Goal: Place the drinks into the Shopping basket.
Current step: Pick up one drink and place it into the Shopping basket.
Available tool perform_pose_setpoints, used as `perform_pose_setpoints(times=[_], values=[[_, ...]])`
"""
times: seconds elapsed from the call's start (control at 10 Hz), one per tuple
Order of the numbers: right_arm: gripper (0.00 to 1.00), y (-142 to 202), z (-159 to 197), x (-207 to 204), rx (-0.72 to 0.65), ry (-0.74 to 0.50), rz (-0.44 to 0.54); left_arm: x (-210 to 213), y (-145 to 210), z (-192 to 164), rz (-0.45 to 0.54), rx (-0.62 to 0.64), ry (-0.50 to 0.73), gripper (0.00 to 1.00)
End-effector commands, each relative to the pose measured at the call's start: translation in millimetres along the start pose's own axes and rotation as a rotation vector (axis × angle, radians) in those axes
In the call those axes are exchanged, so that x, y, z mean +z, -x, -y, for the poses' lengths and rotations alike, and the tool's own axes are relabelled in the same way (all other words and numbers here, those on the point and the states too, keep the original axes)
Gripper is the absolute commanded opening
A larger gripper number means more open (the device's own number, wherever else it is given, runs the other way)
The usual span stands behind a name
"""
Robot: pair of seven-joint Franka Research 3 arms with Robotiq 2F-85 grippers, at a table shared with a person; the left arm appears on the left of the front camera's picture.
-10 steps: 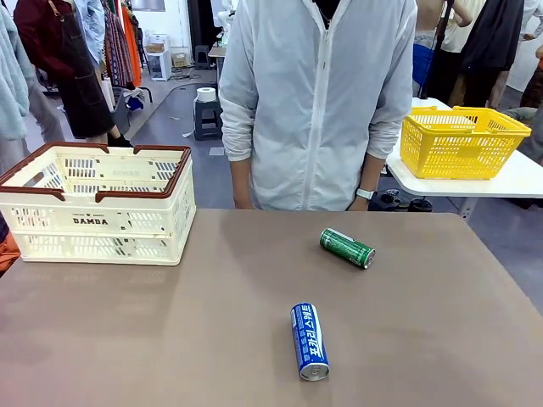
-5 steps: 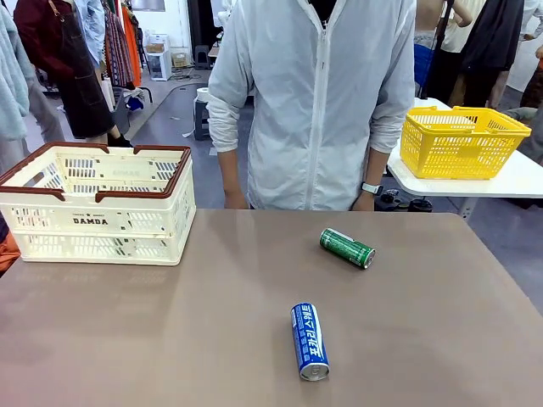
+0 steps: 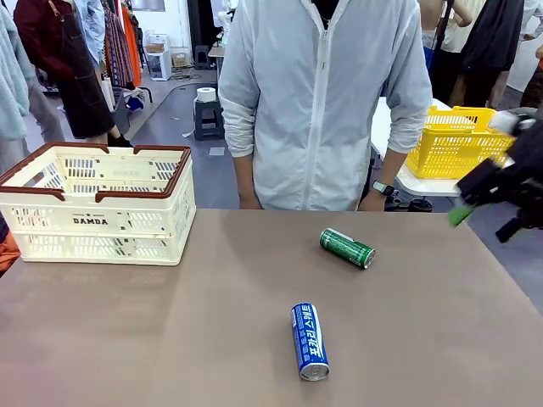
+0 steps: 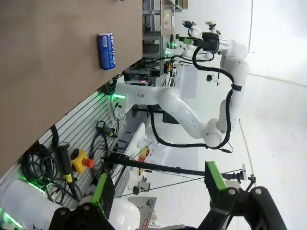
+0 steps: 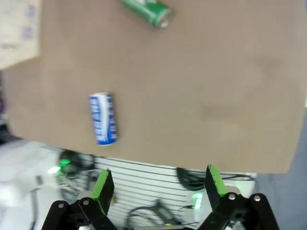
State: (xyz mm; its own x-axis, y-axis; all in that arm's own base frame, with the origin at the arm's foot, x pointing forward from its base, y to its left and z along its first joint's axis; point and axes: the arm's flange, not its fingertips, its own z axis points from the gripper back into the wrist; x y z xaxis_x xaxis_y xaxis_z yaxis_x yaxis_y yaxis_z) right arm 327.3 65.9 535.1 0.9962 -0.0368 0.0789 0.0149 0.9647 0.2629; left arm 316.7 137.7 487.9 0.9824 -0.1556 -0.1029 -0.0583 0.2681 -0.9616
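Blue can laid flat on surface, green can laid farther back, Shopping basket stood at left, left tool and right tool spread, empty.

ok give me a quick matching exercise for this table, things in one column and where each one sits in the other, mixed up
Things
1. green can
2. blue can
3. Shopping basket
4. yellow basket

Places
a. on the separate white table behind, at the right
b. lying on its side on the brown table, nearest the robot's edge
c. standing at the brown table's far left
d. lying on its side right of the middle, nearer the person

Pairs: 1-d, 2-b, 3-c, 4-a
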Motion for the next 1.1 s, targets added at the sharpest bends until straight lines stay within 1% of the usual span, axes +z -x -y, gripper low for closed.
perform_pose_setpoints(times=[0.0, 0.1, 0.2, 0.3, 0.4, 0.5, 0.6, 0.8, 0.9, 1.0], values=[[1.0, 0, -9, -24, 0.103, 0.255, -0.009, -2, 2, 0, 0.012, 0.007, 0.002, 1.0], [1.0, 12, -4, -20, 0.087, 0.21, 0.033, -2, 2, 0, 0.012, 0.007, 0.002, 1.0], [1.0, 40, 24, 6, 0.059, 0.049, 0.024, -2, 2, 0, 0.012, 0.007, 0.002, 1.0], [1.0, 4, -25, -26, 0.112, 0.212, -0.016, -2, 2, 0, 0.012, 0.007, 0.002, 1.0], [1.0, 4, -25, -26, 0.112, 0.212, -0.016, -2, 2, 0, 0.012, 0.007, 0.002, 1.0], [1.0, 18, -5, -15, 0.107, 0.17, -0.003, -2, 2, 0, 0.012, 0.007, 0.002, 1.0], [1.0, -11, -28, -32, 0.142, 0.207, 0.011, -2, 2, 0, 0.012, 0.007, 0.002, 1.0], [1.0, -76, -59, -69, 0.111, 0.237, -0.011, -2, 2, 0, 0.012, 0.007, 0.002, 1.0], [1.0, -106, -77, -92, 0.112, 0.263, 0.001, -2, 2, 0, 0.012, 0.007, 0.002, 1.0], [1.0, -130, -87, -116, 0.122, 0.265, 0.028, -2, 2, 0, 0.012, 0.007, 0.002, 1.0]])
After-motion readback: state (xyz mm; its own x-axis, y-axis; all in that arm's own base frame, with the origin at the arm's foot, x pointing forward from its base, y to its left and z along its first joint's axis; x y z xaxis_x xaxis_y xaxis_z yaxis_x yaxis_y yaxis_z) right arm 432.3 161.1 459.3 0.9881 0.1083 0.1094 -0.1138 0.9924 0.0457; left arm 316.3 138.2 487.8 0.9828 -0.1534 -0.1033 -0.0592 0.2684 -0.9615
